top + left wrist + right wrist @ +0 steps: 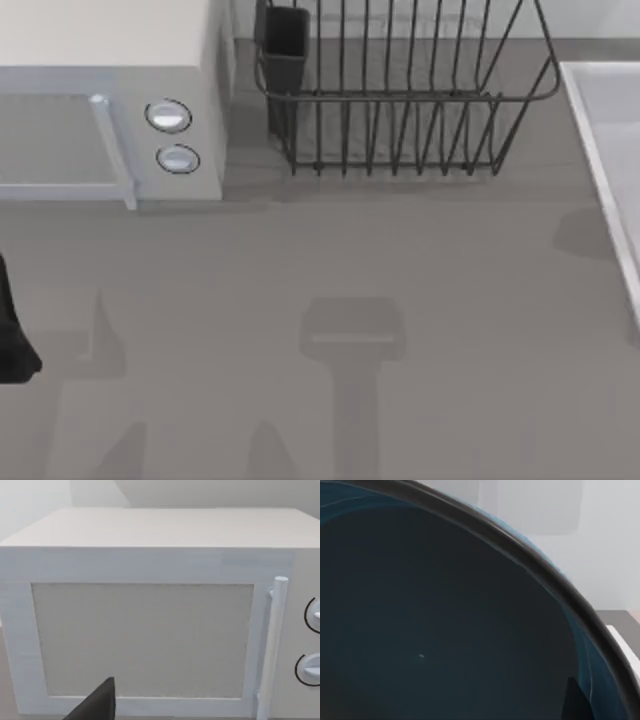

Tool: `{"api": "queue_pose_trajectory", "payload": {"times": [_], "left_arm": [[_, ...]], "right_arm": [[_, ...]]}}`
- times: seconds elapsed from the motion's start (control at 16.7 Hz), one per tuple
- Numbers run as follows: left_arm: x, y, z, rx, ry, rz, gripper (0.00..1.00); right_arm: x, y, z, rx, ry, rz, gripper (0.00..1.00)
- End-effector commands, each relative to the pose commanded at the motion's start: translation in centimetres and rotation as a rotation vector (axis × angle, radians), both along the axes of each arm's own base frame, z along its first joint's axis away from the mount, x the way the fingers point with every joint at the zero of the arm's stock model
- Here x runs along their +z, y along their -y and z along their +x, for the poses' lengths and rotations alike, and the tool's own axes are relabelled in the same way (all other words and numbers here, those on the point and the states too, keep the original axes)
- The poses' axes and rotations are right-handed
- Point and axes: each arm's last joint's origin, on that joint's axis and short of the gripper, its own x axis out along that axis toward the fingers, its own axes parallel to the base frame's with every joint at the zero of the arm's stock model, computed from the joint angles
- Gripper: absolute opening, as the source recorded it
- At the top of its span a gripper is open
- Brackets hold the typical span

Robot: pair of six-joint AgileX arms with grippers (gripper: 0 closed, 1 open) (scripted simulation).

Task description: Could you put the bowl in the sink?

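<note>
A rendered kitchen counter. A white microwave (110, 100) with a bar door handle (112, 150) and two round dials (168, 116) stands at the back left of the grey countertop (330, 300). Just beside it to the right sits a dark wire dish rack (400, 90) with a cutlery cup (285, 35), and the pale raised rim of a sink (600, 160) runs along the right edge.

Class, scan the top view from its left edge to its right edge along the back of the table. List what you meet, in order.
Microwave → its two round knobs → dark wire dish rack → sink at the right edge.
</note>
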Motion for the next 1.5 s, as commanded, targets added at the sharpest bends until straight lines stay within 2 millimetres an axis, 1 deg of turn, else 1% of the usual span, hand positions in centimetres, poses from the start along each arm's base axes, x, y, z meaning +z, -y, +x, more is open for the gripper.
{"api": "queue_pose_trajectory", "payload": {"times": [0.18, 0.48, 1.26, 1.32, 1.5], "left_arm": [[0.0, 0.0, 0.0, 0.000, 0.000, 0.000, 1.00], [0.0, 0.0, 0.0, 0.000, 0.000, 0.000, 1.00], [0.0, 0.0, 0.0, 0.000, 0.000, 0.000, 1.00], [0.0, 0.0, 0.0, 0.000, 0.000, 0.000, 1.00], [0.0, 0.0, 0.0, 0.000, 0.000, 0.000, 1.00]], "right_arm": [[-1.7, -0.4, -0.5, 0.000, -0.009, 0.006, 0.00], [-1.8, -0.4, -0.6, 0.000, -0.010, 0.007, 0.00], [-1.8, -0.4, -0.6, 0.000, -0.010, 0.007, 0.98], [-1.8, -0.4, -0.6, 0.000, -0.010, 0.007, 1.00], [-1.8, -0.4, -0.6, 0.000, -0.010, 0.007, 1.00]]}}
